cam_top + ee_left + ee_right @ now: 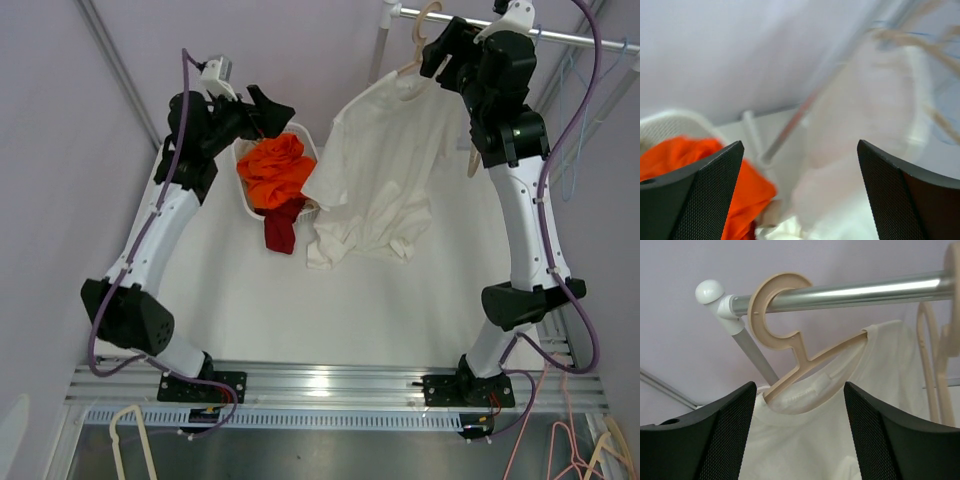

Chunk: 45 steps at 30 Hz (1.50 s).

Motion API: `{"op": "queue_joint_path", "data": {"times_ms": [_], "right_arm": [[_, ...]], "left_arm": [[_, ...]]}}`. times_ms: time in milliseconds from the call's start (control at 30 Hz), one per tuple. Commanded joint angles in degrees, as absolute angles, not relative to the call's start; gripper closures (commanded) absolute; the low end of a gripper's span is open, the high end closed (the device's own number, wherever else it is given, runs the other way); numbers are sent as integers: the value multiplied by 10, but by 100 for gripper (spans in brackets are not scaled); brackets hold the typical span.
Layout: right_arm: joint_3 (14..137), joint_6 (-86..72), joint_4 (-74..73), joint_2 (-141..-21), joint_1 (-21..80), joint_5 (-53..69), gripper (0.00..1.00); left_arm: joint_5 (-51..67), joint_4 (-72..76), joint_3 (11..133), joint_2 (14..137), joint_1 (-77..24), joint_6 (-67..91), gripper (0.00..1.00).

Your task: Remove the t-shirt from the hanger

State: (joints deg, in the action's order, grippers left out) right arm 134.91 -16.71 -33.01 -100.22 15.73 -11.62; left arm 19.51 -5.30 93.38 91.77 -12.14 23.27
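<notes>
- While the shirt (pixel 375 170) hangs on the hanger (pixel 756 307), hem pooled on the counter (pixel 250 300), the right tool (pixel 799 400) sits released just before the collar.
- Judged best: pinch a shoulder seam, slide it off the hanger's arm, leaving the hook on the rail (pixel 850 292).
- Left tool (pixel 800 165) gapes empty too, apart from the shirt.
- Neck tag (pixel 820 381) shows no readable writing.
</notes>
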Motion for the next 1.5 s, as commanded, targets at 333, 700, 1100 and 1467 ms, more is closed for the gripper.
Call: {"op": "queue_joint_path", "data": {"times_ms": [333, 700, 1100, 1467], "right_arm": [[1388, -205, -300, -1064, 193, -75, 27], [1449, -161, -308, -1117, 229, -168, 28], [1447, -120, -310, -1103, 235, -206, 28], [1447, -72, -319, -1082, 250, -288, 27]], "left_arm": [[417, 101, 956, 956, -186, 250, 0], [434, 79, 1034, 1027, -240, 238, 0], [403, 65, 985, 965, -276, 211, 1], [397, 63, 987, 968, -301, 212, 1]]}}
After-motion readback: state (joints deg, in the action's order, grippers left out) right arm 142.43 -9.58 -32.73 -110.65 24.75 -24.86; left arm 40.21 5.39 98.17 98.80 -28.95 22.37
